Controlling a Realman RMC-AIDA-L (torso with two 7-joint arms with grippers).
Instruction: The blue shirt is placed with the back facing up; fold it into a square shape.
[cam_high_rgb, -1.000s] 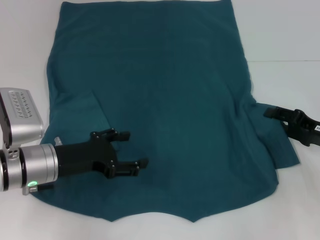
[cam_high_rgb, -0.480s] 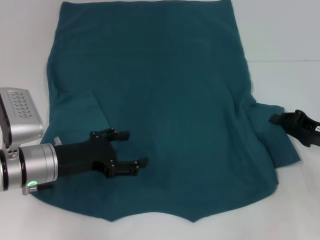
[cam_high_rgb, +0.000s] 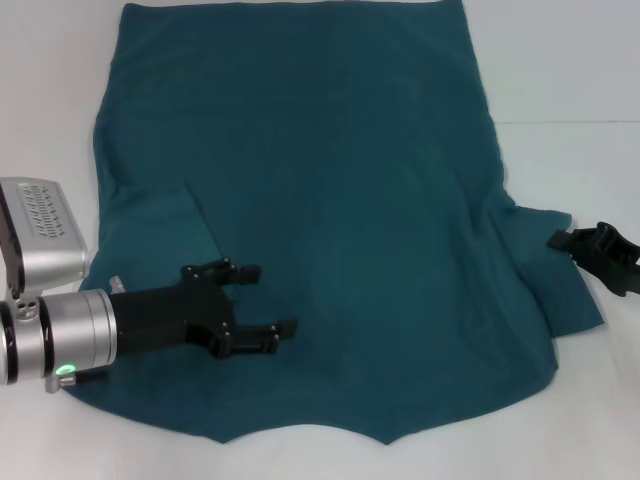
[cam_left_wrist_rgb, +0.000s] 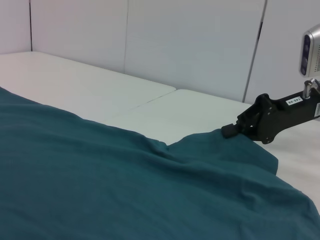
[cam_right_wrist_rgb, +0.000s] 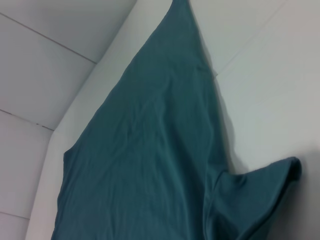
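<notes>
The left gripper (cam_high_rgb: 265, 302) hangs with its fingers spread wide and empty, low over the blue shirt (cam_high_rgb: 330, 200) near its left sleeve. The right gripper (cam_high_rgb: 590, 245) sits at the right sleeve's edge; its fingers are closed on the cloth. The shirt lies flat on the white table (cam_high_rgb: 570, 80), its long axis running away from the robot, collar nearest. To my eye, each sleeve wants pinching at its outer edge, then pulling outward to spread it.
</notes>
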